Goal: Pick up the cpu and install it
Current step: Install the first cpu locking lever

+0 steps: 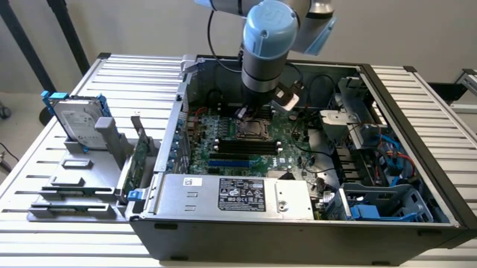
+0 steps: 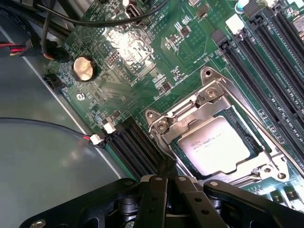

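- Inside the open computer case (image 1: 417,184), the arm (image 1: 270,44) reaches down at a tilt over the green motherboard (image 1: 246,151), with the gripper (image 1: 244,113) just above the socket (image 1: 252,129) near the board's middle.
- In the wrist view the gripper's (image 2: 167,183) black fingers (image 2: 156,199) are pressed together, with nothing between them.
- The cpu (image 2: 214,145) already sits in its socket (image 2: 216,142), flat, silver top up, framed by the metal bracket (image 2: 190,114); the gripper hangs just beside it without touching.
- Black memory slots (image 2: 266,71) run alongside the socket, and a round coin battery (image 2: 84,68) lies well apart from it on the board.
- From the socket in the exterior view, the silver power supply (image 1: 234,195) with its label lies at about 6 o'clock, along the case's near wall.
- Outside the case, at roughly 9 o'clock, a hard drive (image 1: 75,120) with blue rails stands upright in a grey holder (image 1: 82,184) on the slatted table (image 1: 127,72).
- A green card (image 1: 136,162) stands on edge between that holder and the case wall.
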`<state>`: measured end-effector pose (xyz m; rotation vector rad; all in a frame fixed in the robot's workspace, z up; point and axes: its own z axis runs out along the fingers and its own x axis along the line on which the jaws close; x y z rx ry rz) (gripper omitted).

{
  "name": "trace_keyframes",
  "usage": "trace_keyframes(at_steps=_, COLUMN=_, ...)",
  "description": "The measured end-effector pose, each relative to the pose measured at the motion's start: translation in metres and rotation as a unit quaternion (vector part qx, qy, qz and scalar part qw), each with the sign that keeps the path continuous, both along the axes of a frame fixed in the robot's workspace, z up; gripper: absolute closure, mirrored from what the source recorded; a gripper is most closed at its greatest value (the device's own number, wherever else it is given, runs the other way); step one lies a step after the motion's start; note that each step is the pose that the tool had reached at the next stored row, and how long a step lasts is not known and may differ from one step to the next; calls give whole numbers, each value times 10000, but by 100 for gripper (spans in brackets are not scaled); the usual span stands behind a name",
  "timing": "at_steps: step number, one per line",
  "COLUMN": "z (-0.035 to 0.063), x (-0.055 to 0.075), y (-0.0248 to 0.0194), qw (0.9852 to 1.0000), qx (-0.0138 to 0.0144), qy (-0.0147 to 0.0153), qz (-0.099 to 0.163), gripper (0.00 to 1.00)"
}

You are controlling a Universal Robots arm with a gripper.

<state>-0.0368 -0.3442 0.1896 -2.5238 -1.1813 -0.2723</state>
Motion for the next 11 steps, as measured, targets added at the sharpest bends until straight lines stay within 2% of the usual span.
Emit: trace_keyframes(at_steps=11, z=-14, x=65, y=0, qw=10000, qx=0, qy=1, qz=0, gripper=89)
